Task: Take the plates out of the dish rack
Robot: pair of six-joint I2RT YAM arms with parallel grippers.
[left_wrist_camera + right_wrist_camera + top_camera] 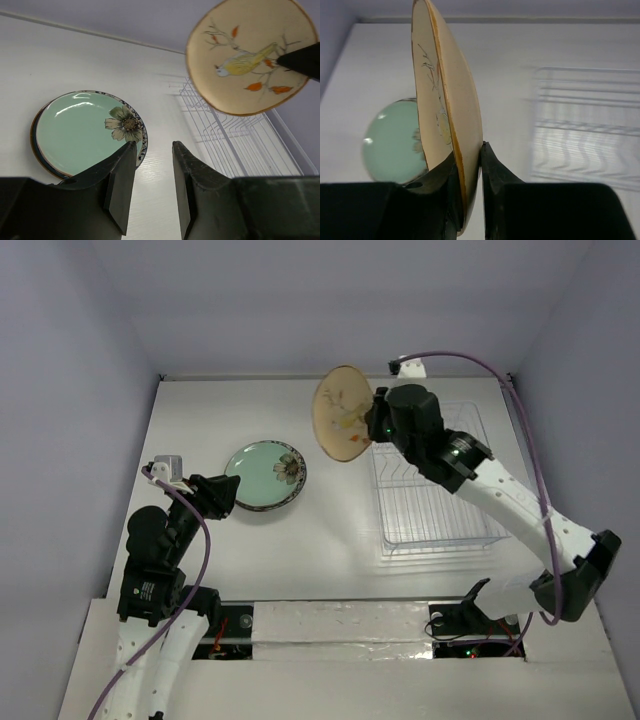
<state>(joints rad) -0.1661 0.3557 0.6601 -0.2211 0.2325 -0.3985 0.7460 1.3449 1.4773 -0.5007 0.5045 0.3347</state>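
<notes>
My right gripper [372,426] is shut on the rim of the tan plate [342,412] with a bird and leaf motif. It holds the plate on edge in the air, left of the white wire dish rack [435,490], which shows no plates. In the right wrist view the fingers [490,165] pinch the tan plate [445,100]. A pale green plate [265,474] with a flower tops a stack on the table, with patterned and dark rims showing beneath it [80,132]. My left gripper [228,498] is open and empty just beside that stack [152,145].
White table [330,540] enclosed by pale walls at the back and sides. The tan plate [250,55] hangs above the rack's [235,135] left end in the left wrist view. The rack [590,125] lies to the right in the right wrist view.
</notes>
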